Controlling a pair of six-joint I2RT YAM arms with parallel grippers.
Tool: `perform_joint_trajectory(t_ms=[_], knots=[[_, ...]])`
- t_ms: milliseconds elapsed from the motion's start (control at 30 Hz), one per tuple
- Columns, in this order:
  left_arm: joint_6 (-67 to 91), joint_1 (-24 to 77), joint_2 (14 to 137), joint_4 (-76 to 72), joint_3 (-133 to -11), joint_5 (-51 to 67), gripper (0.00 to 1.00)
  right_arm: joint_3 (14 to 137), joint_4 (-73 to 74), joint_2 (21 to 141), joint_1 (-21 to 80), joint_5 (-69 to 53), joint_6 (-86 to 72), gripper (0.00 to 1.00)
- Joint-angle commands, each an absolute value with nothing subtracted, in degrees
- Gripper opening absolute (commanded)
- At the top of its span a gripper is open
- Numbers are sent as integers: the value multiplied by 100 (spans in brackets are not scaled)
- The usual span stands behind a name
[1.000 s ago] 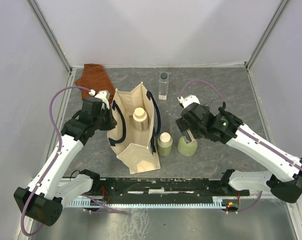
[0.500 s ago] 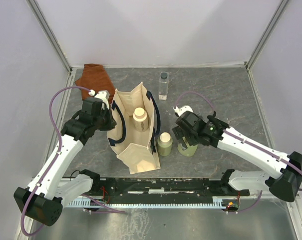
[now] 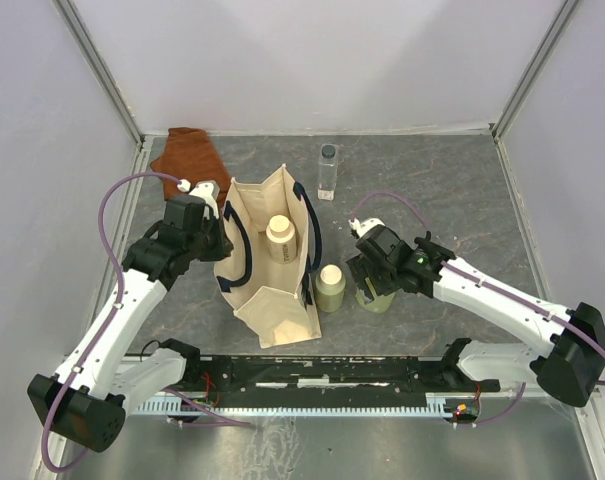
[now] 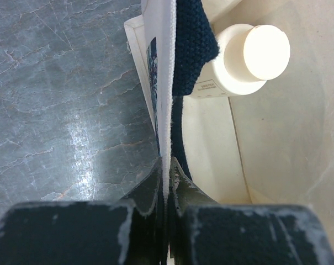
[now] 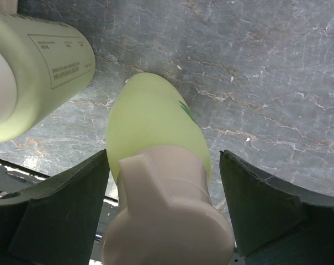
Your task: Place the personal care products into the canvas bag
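The cream canvas bag [image 3: 272,262] with navy handles stands open at mid table. A cream bottle [image 3: 280,238] stands inside it, also seen in the left wrist view [image 4: 245,61]. My left gripper [image 3: 219,238] is shut on the bag's left rim [image 4: 165,110]. A pale green bottle [image 3: 330,288] stands right of the bag. A second pale green bottle [image 3: 377,298] stands under my right gripper [image 3: 374,272]. In the right wrist view that gripper [image 5: 164,212] is open, its fingers apart on both sides of the bottle's cream cap [image 5: 169,215]. A slim clear bottle [image 3: 327,172] stands at the back.
A rust-brown cloth [image 3: 187,158] lies at the back left corner. Grey walls close the table on three sides. The black rail [image 3: 322,372] with the arm bases runs along the near edge.
My right gripper has come down and slightly left over the right pale green bottle, now straddling its cap. The left arm and the bag have not moved.
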State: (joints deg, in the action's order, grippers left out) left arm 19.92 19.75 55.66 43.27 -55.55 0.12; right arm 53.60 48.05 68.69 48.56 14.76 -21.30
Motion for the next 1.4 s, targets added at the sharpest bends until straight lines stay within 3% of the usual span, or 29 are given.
perform_joint_trajectory(t_ms=[0, 67, 233, 500, 800, 1100, 1367], knots=[[2013, 1995, 5477, 4140, -5709, -73, 3, 5276, 4410, 6807, 4792, 1236, -2020, 85], [2013, 1991, 5476, 4140, -5710, -78, 3, 5251, 4405, 6820, 4790, 1194, -2006, 76], [2021, 1990, 5476, 4140, -5704, -68, 3, 5271, 4533, 6830, 4781, 1197, -1999, 36], [2000, 1993, 5489, 4136, -5719, -48, 3, 5878, 5166, 6707, 4772, 1578, -1983, 3], [1960, 1991, 5521, 4131, -5708, -75, 3, 7811, 5996, 6830, 4711, 2470, -1968, 0], [1908, 1993, 5571, 4133, -5732, -98, 3, 10803, 6093, 8067, 4740, 1769, -1579, 0], [1890, 1994, 5596, 4140, -5759, -75, 3, 12537, 5965, 8992, 5068, 1262, -1315, 0]])
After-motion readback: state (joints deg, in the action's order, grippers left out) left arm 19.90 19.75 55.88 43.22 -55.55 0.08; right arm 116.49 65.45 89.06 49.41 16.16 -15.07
